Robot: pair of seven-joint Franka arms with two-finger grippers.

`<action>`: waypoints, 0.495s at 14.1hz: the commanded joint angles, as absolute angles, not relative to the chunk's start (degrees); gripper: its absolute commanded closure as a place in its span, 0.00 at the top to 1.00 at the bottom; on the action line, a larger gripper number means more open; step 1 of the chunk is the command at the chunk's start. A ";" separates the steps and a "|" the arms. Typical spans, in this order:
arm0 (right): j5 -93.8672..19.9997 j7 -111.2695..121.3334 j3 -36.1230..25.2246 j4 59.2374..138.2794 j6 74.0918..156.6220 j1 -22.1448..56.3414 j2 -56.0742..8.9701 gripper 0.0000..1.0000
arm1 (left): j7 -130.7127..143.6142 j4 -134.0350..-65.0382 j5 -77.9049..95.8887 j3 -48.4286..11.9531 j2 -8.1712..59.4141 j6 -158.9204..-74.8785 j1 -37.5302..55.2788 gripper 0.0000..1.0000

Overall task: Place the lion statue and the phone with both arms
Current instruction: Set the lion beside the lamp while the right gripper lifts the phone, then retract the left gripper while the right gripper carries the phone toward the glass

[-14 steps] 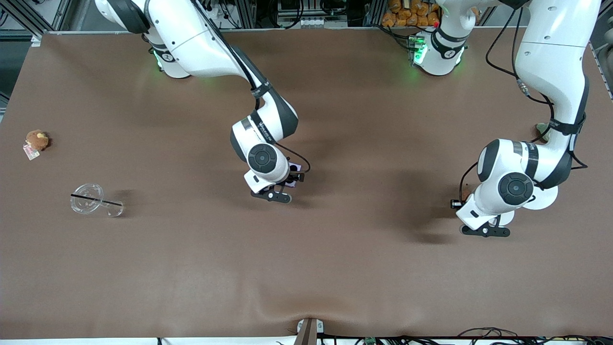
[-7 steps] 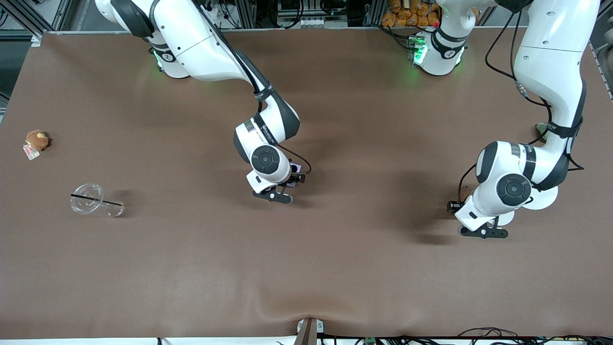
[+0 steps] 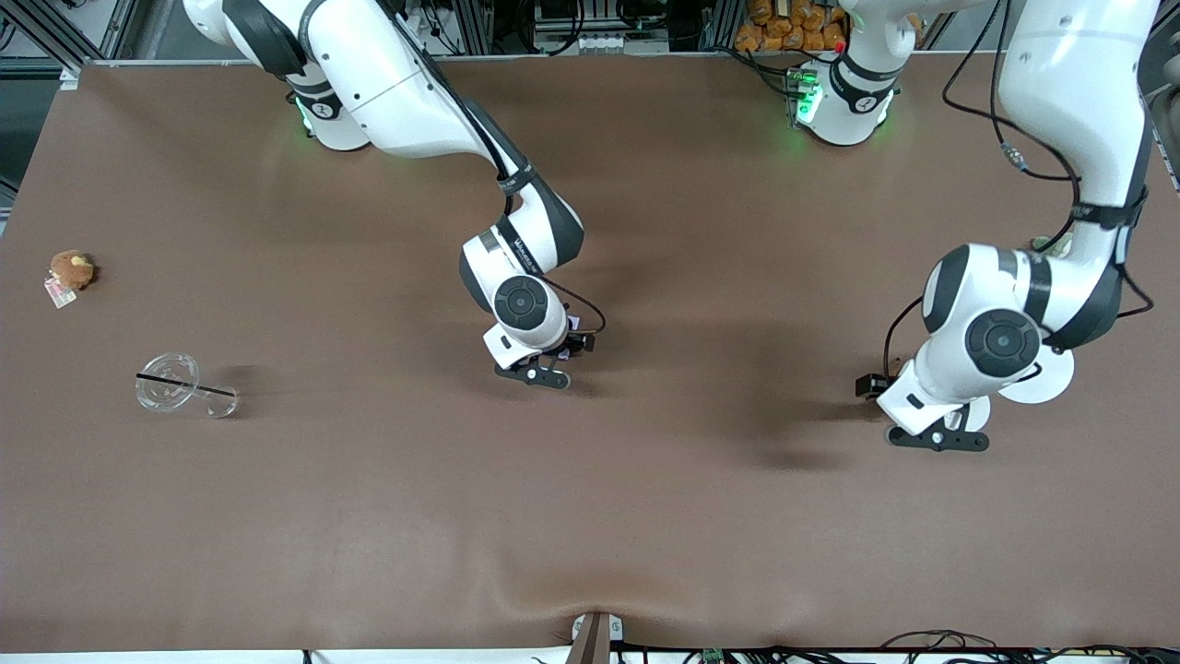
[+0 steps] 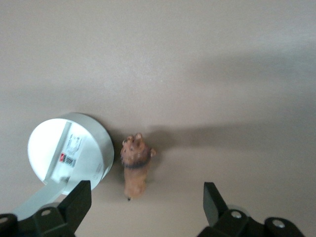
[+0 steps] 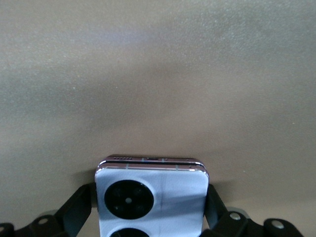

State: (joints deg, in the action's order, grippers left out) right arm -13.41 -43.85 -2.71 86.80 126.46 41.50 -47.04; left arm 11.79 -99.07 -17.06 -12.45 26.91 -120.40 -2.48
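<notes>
The lion statue, a small reddish-brown figurine, lies on the brown table beside a white round disc. My left gripper is open and empty above it, with fingers wide on either side of its tail end. In the front view the left gripper is beside the disc and the lion is hidden under the hand. My right gripper is open around the pale lavender phone, camera circles up, low over the table's middle. Only a sliver of the phone shows under the right gripper.
A round brown plush with a tag and a clear cup with a black straw lie toward the right arm's end. A grey-green plush peeks out by the left arm.
The left hand has lifted a little and now covers the lion in the front view. The open right hand has shifted slightly toward the left arm's end.
</notes>
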 commanded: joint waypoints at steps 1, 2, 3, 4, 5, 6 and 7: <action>-14.06 -44.56 -3.16 86.31 126.91 42.19 -47.81 0.48 | 12.30 -95.39 -16.70 -14.85 22.95 -111.93 -2.99 1.00; -14.06 -44.56 -3.16 86.40 126.83 42.10 -47.64 0.29 | 11.96 -92.14 -16.09 -15.81 22.59 -107.71 -3.08 1.00; -14.06 -44.56 -3.16 86.57 126.74 41.84 -47.55 0.24 | 11.69 -88.28 -14.69 -16.43 22.59 -103.05 -3.16 1.00; -14.06 -44.56 -3.25 86.57 126.74 41.66 -47.46 0.23 | 11.52 -85.20 -12.85 -16.52 22.59 -99.44 -3.16 1.00; -14.06 -44.56 -3.25 86.49 126.48 41.40 -47.11 0.23 | 11.51 -82.56 -10.74 -16.61 22.15 -96.19 -3.16 1.00; -14.06 -44.56 -3.34 86.48 126.30 41.22 -46.59 0.23 | 11.60 -80.62 -8.81 -16.61 21.63 -93.80 -3.16 1.00; -14.06 -44.56 -3.34 86.40 126.21 41.22 -46.23 0.23 | 11.60 -79.64 -7.31 -16.61 20.58 -92.21 -3.25 1.00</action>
